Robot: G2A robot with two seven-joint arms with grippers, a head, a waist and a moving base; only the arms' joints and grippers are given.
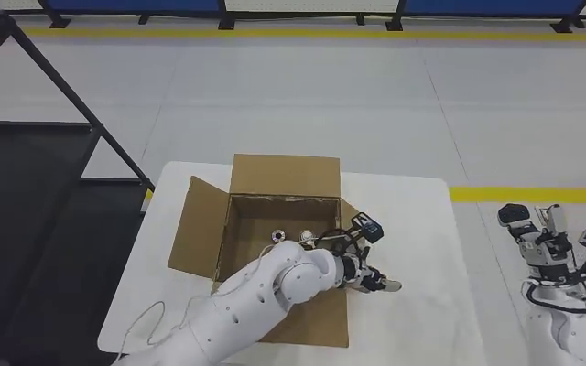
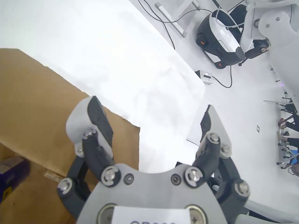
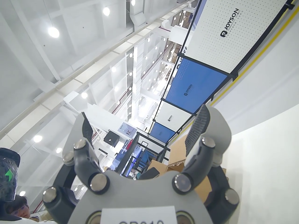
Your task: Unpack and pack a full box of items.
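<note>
An open cardboard box (image 1: 245, 249) stands on the white table (image 1: 414, 238), its flaps spread outward. Inside it, near the middle, lie two small round items (image 1: 278, 236). My left gripper (image 1: 383, 285) hovers just past the edge of the box's right flap (image 2: 35, 89), over the bare table. It is open (image 2: 151, 115) with nothing between its fingers. A dark blue item (image 2: 11, 173) lies inside the box in the left wrist view. My right gripper (image 1: 548, 240) hangs off the table's right side, open (image 3: 142, 127) and empty, pointing up toward the ceiling; the cardboard box (image 3: 177, 150) shows behind it.
A black metal frame (image 1: 55, 110) stands to the left of the table. Yellow floor tape (image 1: 513, 194) runs on the right. Cables and a wheeled black and white base (image 2: 219, 40) sit on the floor beyond the table edge.
</note>
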